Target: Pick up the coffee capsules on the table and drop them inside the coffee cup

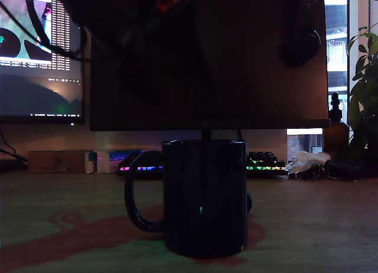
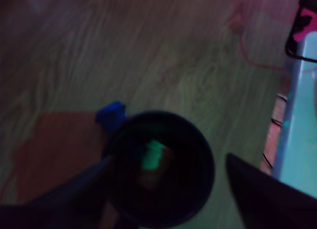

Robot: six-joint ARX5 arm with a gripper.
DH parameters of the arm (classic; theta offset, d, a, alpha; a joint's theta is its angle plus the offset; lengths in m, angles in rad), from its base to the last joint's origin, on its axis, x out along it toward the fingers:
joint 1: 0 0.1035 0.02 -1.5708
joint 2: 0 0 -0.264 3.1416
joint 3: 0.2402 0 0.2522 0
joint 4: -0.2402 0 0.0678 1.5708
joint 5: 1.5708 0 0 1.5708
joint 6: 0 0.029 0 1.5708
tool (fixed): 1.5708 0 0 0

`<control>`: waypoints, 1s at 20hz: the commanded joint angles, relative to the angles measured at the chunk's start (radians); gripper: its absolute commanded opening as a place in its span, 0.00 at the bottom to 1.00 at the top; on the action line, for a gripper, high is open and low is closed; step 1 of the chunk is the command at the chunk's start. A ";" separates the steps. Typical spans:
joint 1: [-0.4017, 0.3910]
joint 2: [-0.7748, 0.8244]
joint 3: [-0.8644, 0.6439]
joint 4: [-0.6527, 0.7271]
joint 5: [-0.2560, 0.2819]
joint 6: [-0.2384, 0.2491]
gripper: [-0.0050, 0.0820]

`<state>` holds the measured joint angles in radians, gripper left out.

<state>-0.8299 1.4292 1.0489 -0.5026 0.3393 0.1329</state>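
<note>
Above the coffee cup (image 2: 161, 174), the gripper (image 2: 168, 189) hangs, fingers apart, one capsule (image 2: 152, 157) seemingly inside, blue capsule (image 2: 111, 115) outside.

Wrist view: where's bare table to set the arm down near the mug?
Bare wood lies beyond the mug and the blue capsule touching its outer wall. It is tighter toward the pale object and cables at the picture's edge.

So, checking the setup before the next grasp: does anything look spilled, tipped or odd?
Nothing spilled or tipped. The coffee cup stands upright on the table. A blue capsule sits right against its base, so picking it may nudge the cup.
</note>
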 commanded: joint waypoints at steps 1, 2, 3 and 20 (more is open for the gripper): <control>-0.003 0.000 0.061 -0.025 0.002 -0.024 0.55; 0.001 0.000 0.095 -0.055 0.001 -0.033 0.54; 0.006 0.000 0.126 -0.082 0.000 -0.065 0.54; 0.061 0.321 0.607 -0.594 -0.097 -0.124 0.55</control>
<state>-0.7696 1.7401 1.6394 -1.0916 0.2432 0.0090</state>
